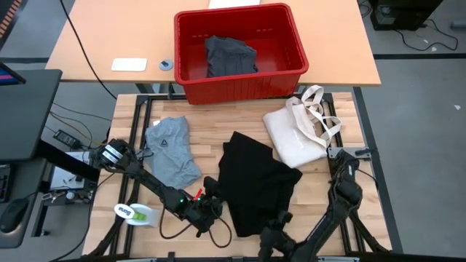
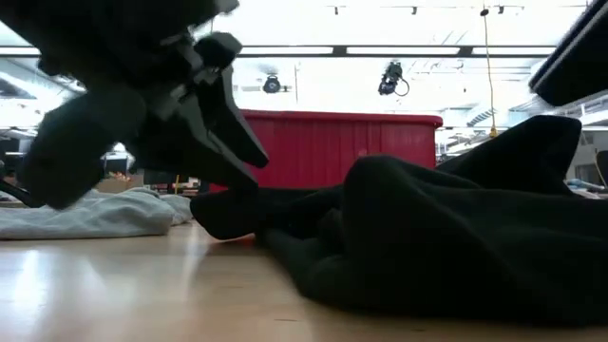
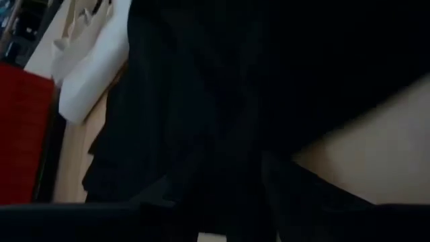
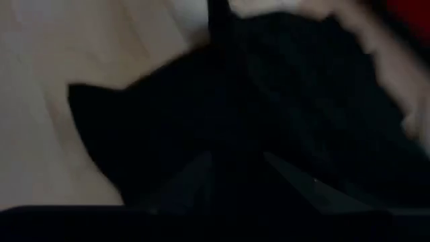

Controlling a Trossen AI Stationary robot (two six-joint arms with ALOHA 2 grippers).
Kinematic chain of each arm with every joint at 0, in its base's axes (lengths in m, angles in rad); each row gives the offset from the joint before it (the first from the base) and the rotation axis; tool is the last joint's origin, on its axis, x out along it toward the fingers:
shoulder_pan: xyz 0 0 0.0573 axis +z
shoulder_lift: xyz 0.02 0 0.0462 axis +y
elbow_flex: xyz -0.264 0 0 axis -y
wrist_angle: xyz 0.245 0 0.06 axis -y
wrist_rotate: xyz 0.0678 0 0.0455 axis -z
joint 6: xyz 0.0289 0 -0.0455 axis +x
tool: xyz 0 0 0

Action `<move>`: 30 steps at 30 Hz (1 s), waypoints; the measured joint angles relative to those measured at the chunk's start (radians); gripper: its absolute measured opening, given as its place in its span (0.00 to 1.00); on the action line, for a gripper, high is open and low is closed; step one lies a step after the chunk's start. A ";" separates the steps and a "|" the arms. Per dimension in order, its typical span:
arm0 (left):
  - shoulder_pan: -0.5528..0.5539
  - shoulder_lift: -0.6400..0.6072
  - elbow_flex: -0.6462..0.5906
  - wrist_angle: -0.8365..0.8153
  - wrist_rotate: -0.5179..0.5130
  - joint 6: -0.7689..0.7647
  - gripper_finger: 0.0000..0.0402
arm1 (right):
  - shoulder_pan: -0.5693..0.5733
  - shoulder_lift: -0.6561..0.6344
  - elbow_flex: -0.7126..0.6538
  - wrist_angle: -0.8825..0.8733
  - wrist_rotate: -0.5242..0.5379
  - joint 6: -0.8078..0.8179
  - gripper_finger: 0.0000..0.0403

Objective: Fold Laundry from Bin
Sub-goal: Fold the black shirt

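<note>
The large black garment (image 1: 255, 182) lies crumpled in the middle of the table. My left gripper (image 1: 213, 196) stands open at its left edge (image 2: 223, 211), fingers slanting down just above the cloth. My right gripper (image 1: 280, 218) is open at the garment's near edge, with black cloth (image 4: 282, 101) ahead of its fingers. A light grey T-shirt (image 1: 171, 149) lies flat to the left. The red bin (image 1: 239, 51) stands on the far table and holds a dark grey garment (image 1: 229, 57).
A cream tote bag (image 1: 297, 132) lies at the table's far right, touching the black garment's far corner. A white and green object (image 1: 137, 214) and loose cables (image 1: 186, 225) lie near the left arm at the near edge. Bare wood shows between T-shirt and black garment.
</note>
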 joint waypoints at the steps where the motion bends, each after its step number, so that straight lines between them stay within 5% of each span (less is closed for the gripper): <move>1: 0.006 0.000 -0.009 0.005 0.000 -0.001 0.37 | 0.006 0.022 0.041 -0.046 0.009 0.008 0.34; 8: 0.080 0.001 -0.072 0.140 0.018 0.045 0.37 | -0.020 0.157 0.109 0.002 -0.043 -0.146 0.34; 15: 0.132 0.001 -0.077 0.224 0.337 0.129 0.37 | -0.049 0.167 0.110 -0.219 -0.207 0.122 0.33; 19: 0.111 0.001 -0.077 0.245 0.373 0.178 0.37 | -0.012 0.125 0.110 -0.209 -0.207 0.180 0.32; 30: 0.063 0.000 -0.077 0.689 0.577 0.274 0.37 | 0.016 0.093 0.119 -0.196 -0.235 0.359 0.32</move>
